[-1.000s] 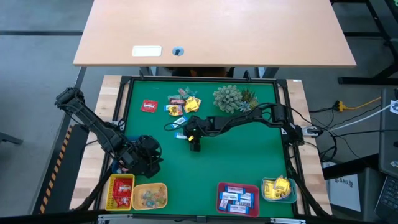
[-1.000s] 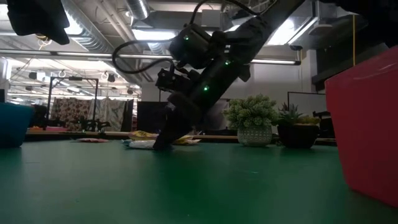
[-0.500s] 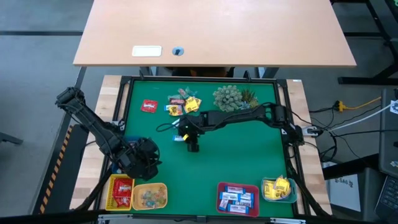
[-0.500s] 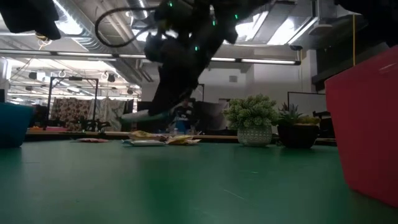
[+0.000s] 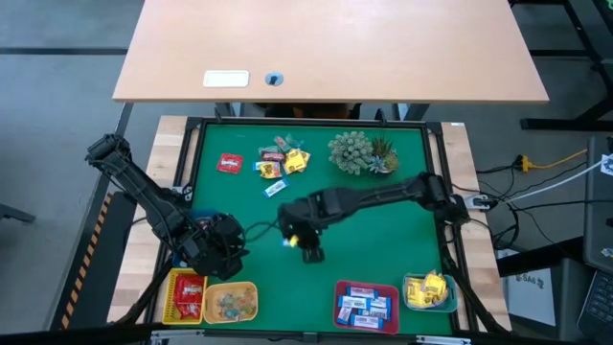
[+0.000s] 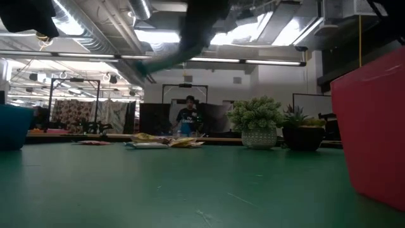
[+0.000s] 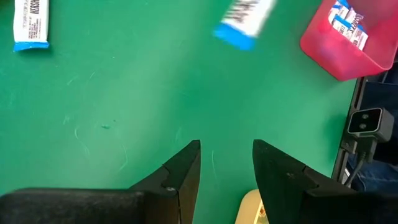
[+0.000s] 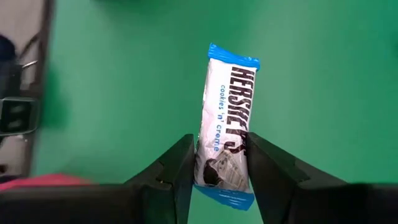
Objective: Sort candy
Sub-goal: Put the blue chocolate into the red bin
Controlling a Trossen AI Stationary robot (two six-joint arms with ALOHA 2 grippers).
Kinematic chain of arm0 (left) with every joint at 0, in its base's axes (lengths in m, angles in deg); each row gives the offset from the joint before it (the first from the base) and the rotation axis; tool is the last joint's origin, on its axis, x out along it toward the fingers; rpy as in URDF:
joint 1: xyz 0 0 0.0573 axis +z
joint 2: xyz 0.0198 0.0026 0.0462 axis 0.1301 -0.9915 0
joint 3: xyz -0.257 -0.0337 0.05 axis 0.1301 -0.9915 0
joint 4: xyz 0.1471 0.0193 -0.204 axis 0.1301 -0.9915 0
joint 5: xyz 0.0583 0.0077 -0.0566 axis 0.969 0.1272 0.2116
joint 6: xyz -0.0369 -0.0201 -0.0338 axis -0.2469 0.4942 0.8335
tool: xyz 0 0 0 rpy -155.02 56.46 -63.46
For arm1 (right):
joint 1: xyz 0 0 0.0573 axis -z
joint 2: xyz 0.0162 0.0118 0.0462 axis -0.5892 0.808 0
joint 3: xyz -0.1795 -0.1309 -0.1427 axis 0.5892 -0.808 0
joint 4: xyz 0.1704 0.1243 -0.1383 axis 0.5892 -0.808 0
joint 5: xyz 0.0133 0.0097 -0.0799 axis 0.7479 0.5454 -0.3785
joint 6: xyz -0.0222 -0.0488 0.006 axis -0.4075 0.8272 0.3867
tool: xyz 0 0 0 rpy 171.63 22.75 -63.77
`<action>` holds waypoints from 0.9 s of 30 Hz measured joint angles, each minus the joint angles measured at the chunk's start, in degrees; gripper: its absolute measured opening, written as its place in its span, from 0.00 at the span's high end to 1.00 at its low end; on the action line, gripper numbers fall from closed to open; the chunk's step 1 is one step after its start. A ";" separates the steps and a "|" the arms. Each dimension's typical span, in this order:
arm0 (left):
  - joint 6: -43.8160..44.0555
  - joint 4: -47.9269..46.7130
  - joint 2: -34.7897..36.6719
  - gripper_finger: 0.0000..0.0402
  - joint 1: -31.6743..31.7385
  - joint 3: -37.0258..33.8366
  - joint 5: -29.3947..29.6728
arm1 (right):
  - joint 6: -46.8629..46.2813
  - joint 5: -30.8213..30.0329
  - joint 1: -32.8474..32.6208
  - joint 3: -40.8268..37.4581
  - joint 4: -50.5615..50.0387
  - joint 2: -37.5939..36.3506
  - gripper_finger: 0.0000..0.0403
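A blue-and-white candy bar (image 8: 227, 118) hangs above the green mat with my right gripper (image 8: 217, 144) shut on it. In the high view that gripper (image 5: 299, 241) is over the mat's middle. My left gripper (image 7: 225, 152) stands open over the mat near the left trays (image 5: 226, 245), with nothing between its fingers. More candy (image 5: 280, 158) lies in a loose pile at the far side. A red piece (image 5: 230, 164) and a blue-and-white piece (image 5: 275, 189) lie apart from the pile on the mat. My right gripper pinches the candy bar's two long sides (image 8: 208, 157) between its two fingers, close to one end of the wrapper. The fingers come from above, slanting down, and lie across the bar. The bar is lifted clear of the mat, and most of its length sticks out past the fingertips.
Trays stand along the near edge: a yellow one (image 5: 230, 302) holding red pieces, a tan one, a red one holding blue-and-white pieces (image 5: 367, 305) and a blue one holding yellow pieces (image 5: 428, 290). A spiky green plant (image 5: 352, 151) stands at the far right. Bare mat lies between.
My right gripper has risen from the mat beside the far candy pile and swung toward the near edge. It has tipped more steeply downward. The blue-and-white bar has gone with it and is lifted clear of the mat.
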 joint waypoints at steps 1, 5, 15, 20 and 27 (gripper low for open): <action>0.00 0.01 -0.09 0.67 0.00 0.00 0.01 | -1.39 0.01 -1.09 0.58 -1.58 -0.01 0.66; -0.02 0.01 -1.47 0.67 0.00 -0.01 0.06 | -6.64 0.02 -6.15 1.68 -7.84 -0.01 0.66; -0.07 0.66 -7.04 0.67 0.00 0.00 -0.04 | -22.59 0.00 -19.82 1.68 -15.83 -0.03 0.66; -0.10 2.76 -7.67 0.67 0.02 0.00 -0.03 | -26.32 -0.54 -26.20 1.68 -16.63 -0.03 0.66; -0.13 6.22 -7.67 0.67 0.04 0.00 0.02 | -25.89 -1.64 -32.37 1.68 -16.94 -0.03 0.66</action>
